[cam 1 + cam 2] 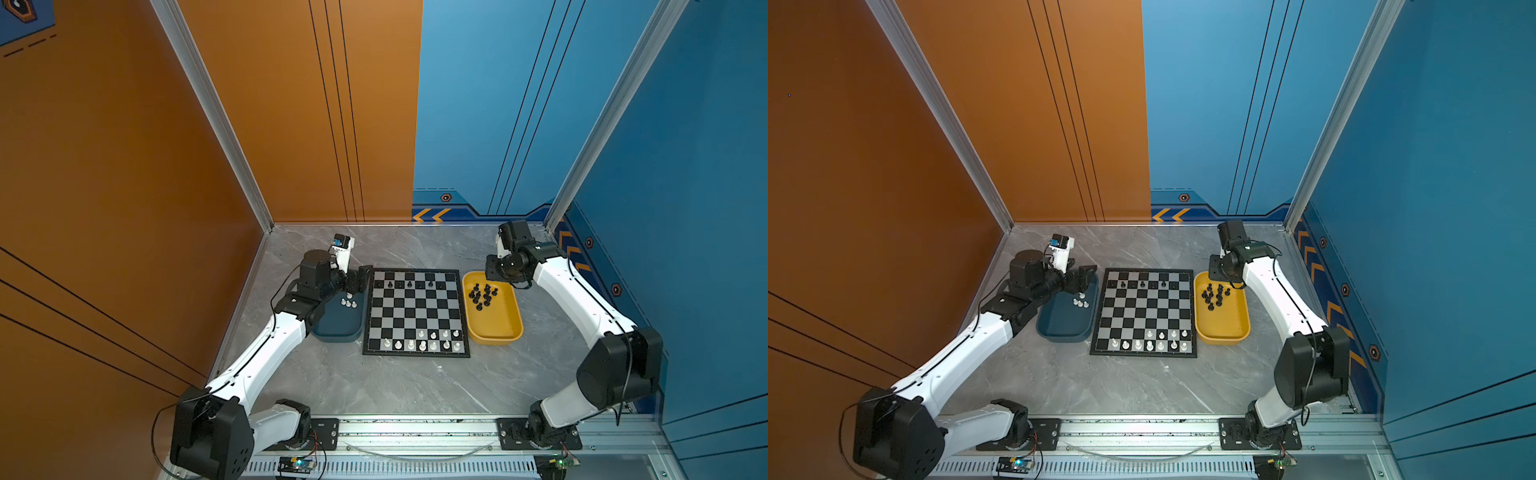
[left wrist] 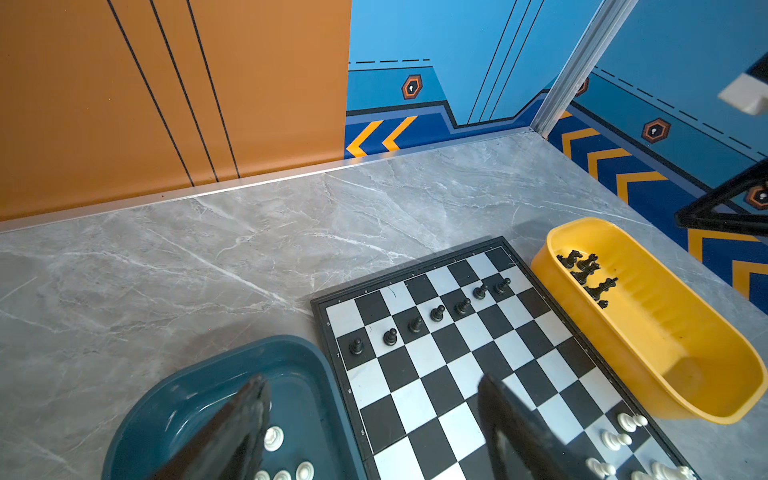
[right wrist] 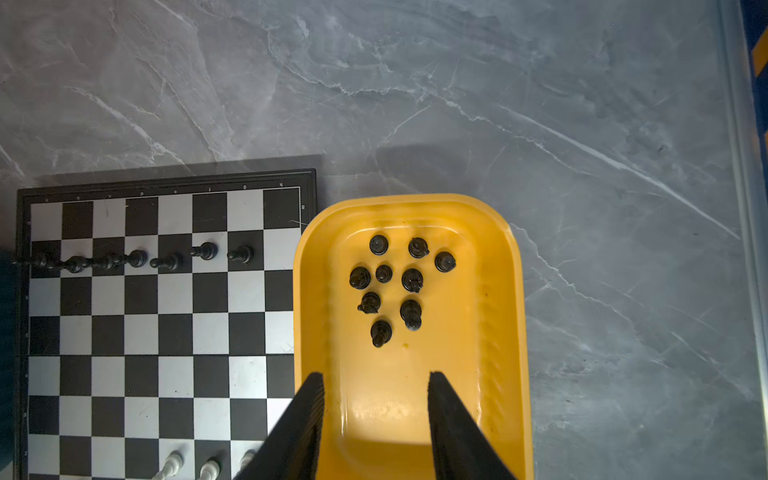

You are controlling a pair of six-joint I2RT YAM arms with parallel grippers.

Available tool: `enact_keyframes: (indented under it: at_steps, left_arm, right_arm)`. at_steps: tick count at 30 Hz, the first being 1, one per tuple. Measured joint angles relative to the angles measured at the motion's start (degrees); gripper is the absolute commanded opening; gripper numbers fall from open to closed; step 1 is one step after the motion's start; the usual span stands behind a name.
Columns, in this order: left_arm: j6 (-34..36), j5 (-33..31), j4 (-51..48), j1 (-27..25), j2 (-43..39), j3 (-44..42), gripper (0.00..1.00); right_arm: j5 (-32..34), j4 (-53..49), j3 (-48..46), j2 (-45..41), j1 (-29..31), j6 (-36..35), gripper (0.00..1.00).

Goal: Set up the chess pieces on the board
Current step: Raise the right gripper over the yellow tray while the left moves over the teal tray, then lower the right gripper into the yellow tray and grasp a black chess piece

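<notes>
Right wrist view showed right fingers (image 3: 305, 415) open, empty, over the yellow tray (image 3: 515, 332) beside the board (image 3: 141, 332), near clustered black pieces (image 3: 411, 278); left fingers (image 2: 249, 415) open at blue tray (image 2: 166, 395). Tight cluster meant closing fingers could topple neighbours.

table (image 1: 415, 386): grey marble | on it: blue tray (image 1: 337, 337), board (image 1: 415, 316), yellow tray (image 1: 498, 330)
</notes>
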Motion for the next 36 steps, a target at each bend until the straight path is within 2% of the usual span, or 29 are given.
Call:
enact_keyframes:
  at_steps: [6, 30, 36]
  left_arm:
    - [0.0, 0.0, 0.5, -0.9, 1.1, 0.7, 0.8]
    - [0.0, 0.0, 0.6, -3.5, 5.3, 4.6, 0.78]
    - [0.1, -0.1, 0.6, -3.8, 5.3, 4.6, 0.78]
  right_arm:
    - [-0.1, -0.7, 2.1, 4.5, 0.3, -0.1, 0.36]
    - [0.2, -2.1, 1.0, 4.8, -1.3, -0.2, 0.36]
    - [0.2, -2.0, 3.0, 8.0, -1.5, -0.2, 0.33]
